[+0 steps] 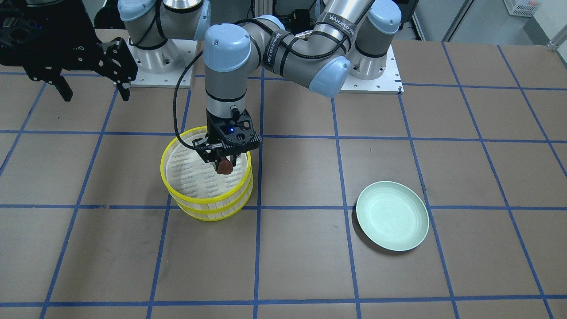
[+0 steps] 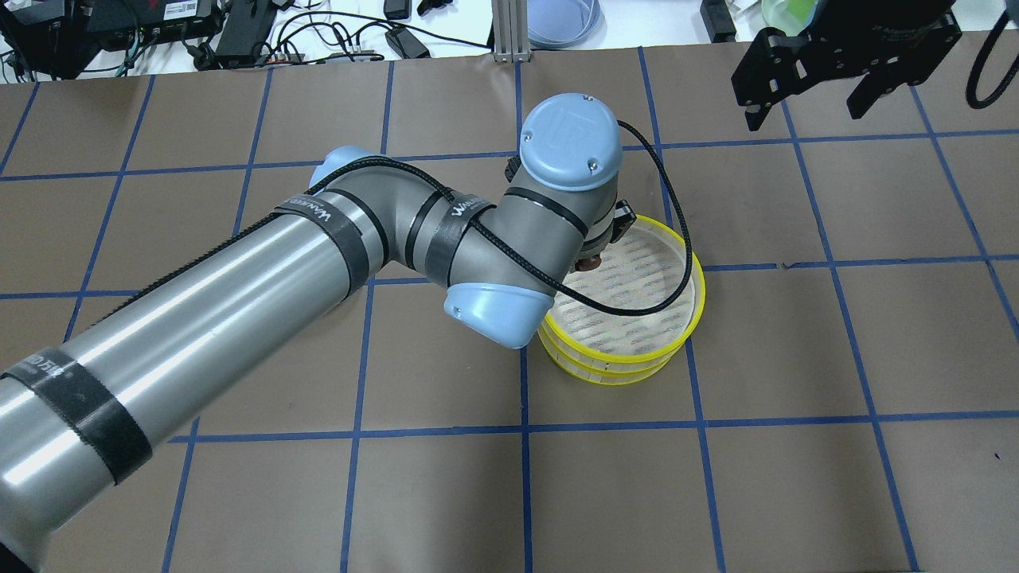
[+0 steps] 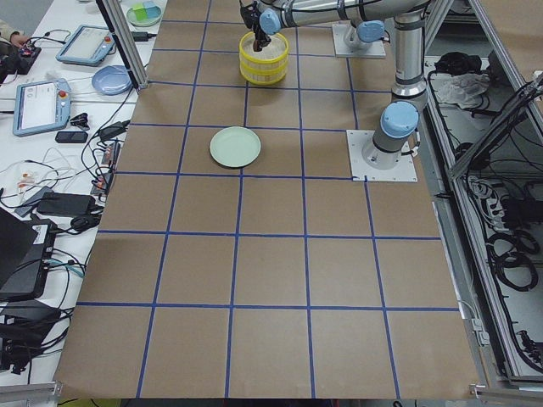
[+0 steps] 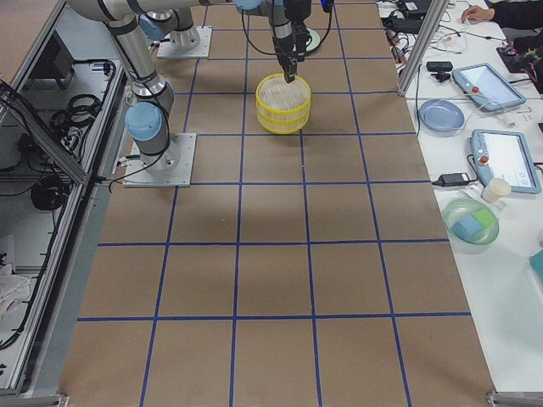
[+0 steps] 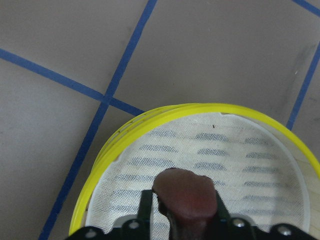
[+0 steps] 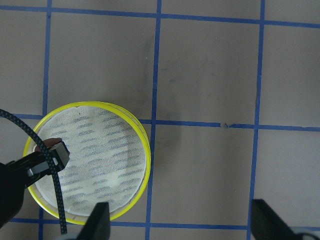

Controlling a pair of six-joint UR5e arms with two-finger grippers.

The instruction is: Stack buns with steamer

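In the front-facing view, the plate (image 1: 392,215) lies nearest the camera on the tabletop (image 1: 283,266), at 4 o'clock from the steamer (image 1: 207,195) and well apart from it. The overhead view does not show the plate.

The steamer is two yellow-rimmed tiers, one stacked on the other, with a white mesh liner (image 1: 190,170) in the top tier.

The left end effector (image 1: 223,163) points down over the steamer's 3 o'clock side and is opening around the dark reddish-brown bun (image 1: 224,167). The left wrist view shows a gap between the left finger and the bun, which sits above the liner. No view shows whether the bun touches the liner. In the overhead view the wrist (image 2: 570,143) covers the end effector, and only a sliver of the bun shows at the steamer's 10 o'clock. The right wrist view places the bun at the steamer's 9 o'clock rim.

Farthest back, at 10 o'clock from the steamer, the right end effector (image 1: 97,91) hangs above the tabletop. Its fingers are spread wide and hold nothing, as the right wrist view also shows.
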